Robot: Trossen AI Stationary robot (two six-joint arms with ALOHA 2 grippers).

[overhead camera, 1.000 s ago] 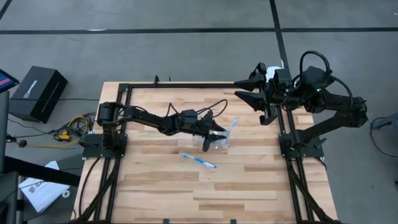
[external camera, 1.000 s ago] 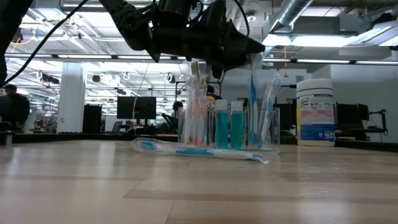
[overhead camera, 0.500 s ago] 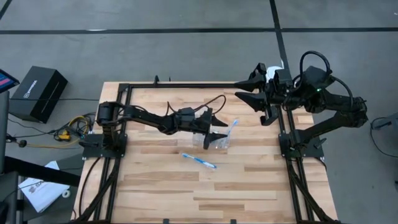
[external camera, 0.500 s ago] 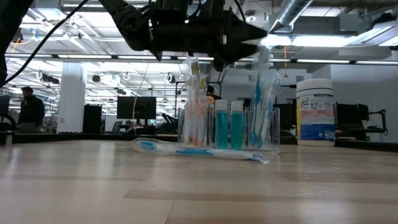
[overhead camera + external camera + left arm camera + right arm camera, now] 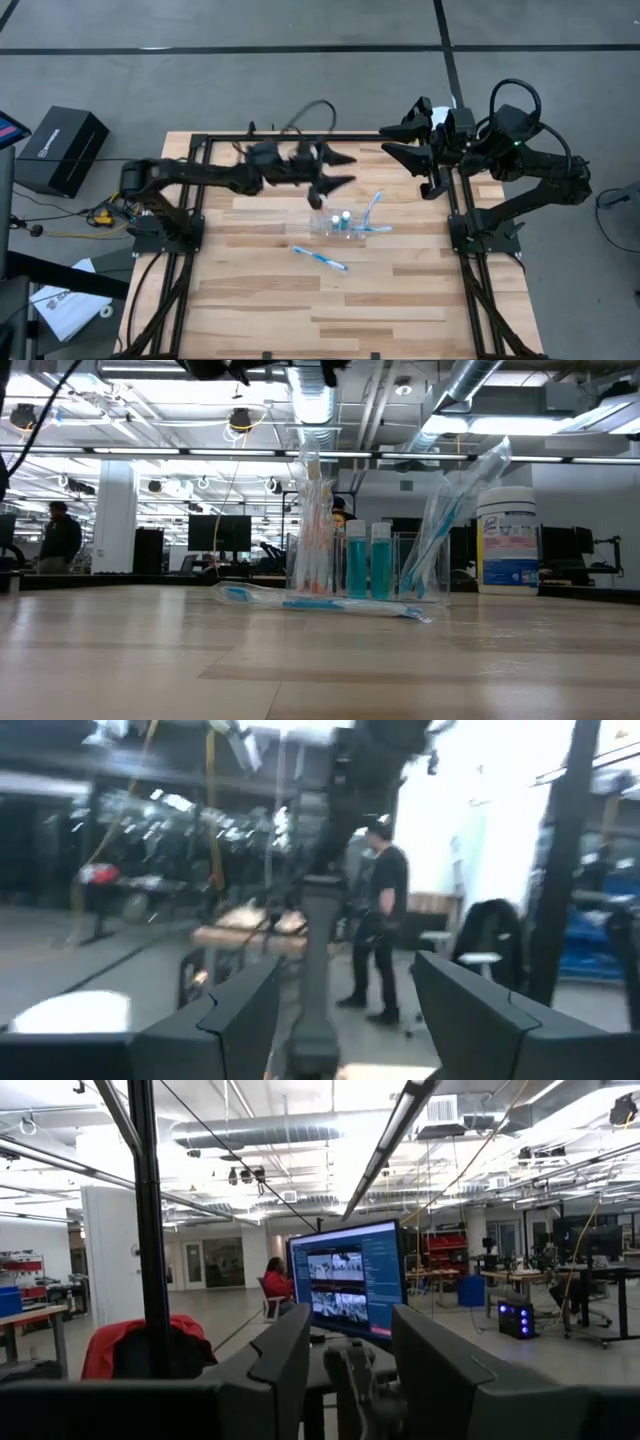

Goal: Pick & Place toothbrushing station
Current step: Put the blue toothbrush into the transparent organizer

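Spanning the picture, the tabletop (image 5: pixel 250 300) carries the toothbrushing station (image 5: pixel 340 222) near its middle, a little toward the right edge, with brushes and two white-capped teal bottles standing in it. Above the far edge, the left gripper (image 5: pixel 335 170) hangs with fingers spread wide, holding nothing, though blurred. Over the far right part of the table, the right gripper (image 5: pixel 400 142) waits, likewise open and empty. A loose toothbrush (image 5: pixel 320 258) lies just nearside of the station.

floor (image 5: pixel 300 80): grey concrete | ceiling (image 5: pixel 300 1130): exposed ducts, strip lights | monitor (image 5: pixel 345 1292): lit | column (image 5: pixel 115 515): white
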